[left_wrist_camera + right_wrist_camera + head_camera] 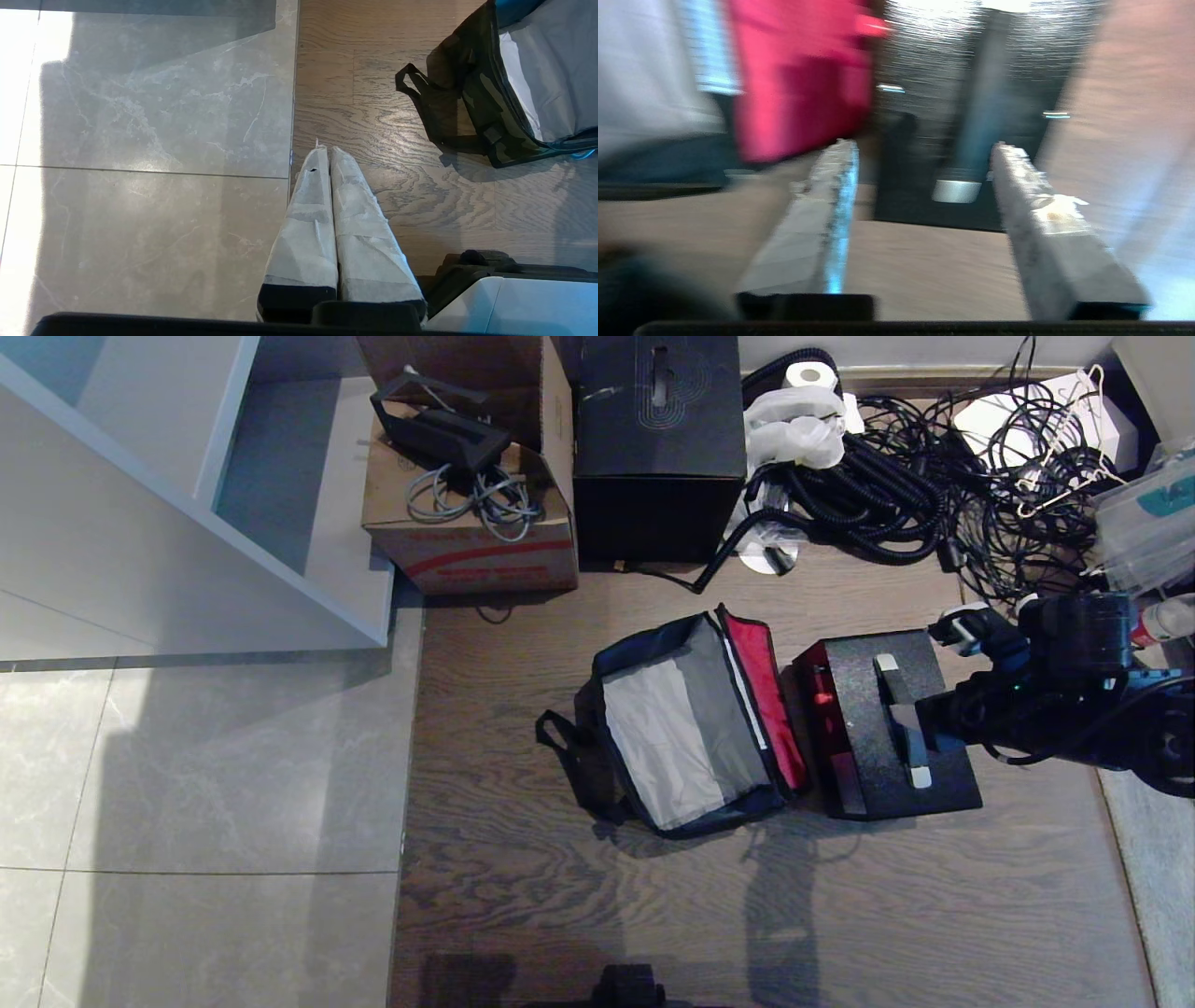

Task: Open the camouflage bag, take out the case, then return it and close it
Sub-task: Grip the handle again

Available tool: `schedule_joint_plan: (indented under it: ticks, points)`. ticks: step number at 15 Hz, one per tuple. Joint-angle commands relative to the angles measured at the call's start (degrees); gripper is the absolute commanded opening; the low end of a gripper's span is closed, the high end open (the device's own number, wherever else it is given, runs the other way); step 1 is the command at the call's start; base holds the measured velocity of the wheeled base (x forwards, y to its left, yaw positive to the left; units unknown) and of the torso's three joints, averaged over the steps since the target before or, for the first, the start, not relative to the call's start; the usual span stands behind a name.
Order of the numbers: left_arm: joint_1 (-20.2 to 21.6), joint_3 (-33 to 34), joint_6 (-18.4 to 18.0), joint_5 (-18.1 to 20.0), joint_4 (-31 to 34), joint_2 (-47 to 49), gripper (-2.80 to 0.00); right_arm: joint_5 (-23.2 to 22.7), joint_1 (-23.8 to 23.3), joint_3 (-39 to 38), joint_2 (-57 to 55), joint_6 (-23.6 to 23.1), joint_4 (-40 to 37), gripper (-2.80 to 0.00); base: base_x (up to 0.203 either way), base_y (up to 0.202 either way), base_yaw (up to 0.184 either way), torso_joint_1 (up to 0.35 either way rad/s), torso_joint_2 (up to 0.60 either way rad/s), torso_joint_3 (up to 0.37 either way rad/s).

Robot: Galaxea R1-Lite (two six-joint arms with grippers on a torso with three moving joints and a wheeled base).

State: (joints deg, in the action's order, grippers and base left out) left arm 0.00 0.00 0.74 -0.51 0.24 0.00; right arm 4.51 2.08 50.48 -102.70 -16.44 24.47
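Right gripper (924,149): standing open, empty, facing the case (887,728) handle (971,121).
Advice: centring both fingers (840,158) around handle before closing.

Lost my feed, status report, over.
Right gripper open at case handle. Left gripper shut, parked. Case out, beside open camouflage bag. Nothing blocking.

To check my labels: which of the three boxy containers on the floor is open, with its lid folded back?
The camouflage bag: red-lined lid back, grey inside showing. The case and black cube box are closed.
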Motion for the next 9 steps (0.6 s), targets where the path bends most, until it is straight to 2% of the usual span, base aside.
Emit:
schedule_joint_plan:
  ticks: [1, 4, 6, 9]
  points:
    - [0.00, 0.00, 0.05, -0.02, 0.02, 0.00, -2.80, 5.74, 1.11, -0.67, -3.03, -1.53, 3.05, 0.00, 0.000, 0.000, 0.000, 0.000, 0.00, 0.000]
    - [0.00, 0.00, 0.05, -0.02, 0.02, 0.00, -2.80, 6.69, 1.26, -3.05, -4.71, -0.83, 6.68, 0.00, 0.000, 0.000, 0.000, 0.000, 0.00, 0.000]
    - [0.00, 0.00, 0.05, -0.02, 0.02, 0.00, -2.80, 6.30, 1.25, -2.47, -5.70, 3.14, 6.68, 0.00, 0.000, 0.000, 0.000, 0.000, 0.00, 0.000]
    - [0.00, 0.00, 0.05, -0.02, 0.02, 0.00, -2.80, 8.37, 1.25, -1.34, -6.79, -3.88, 7.24, 0.00, 0.000, 0.000, 0.000, 0.000, 0.00, 0.000]
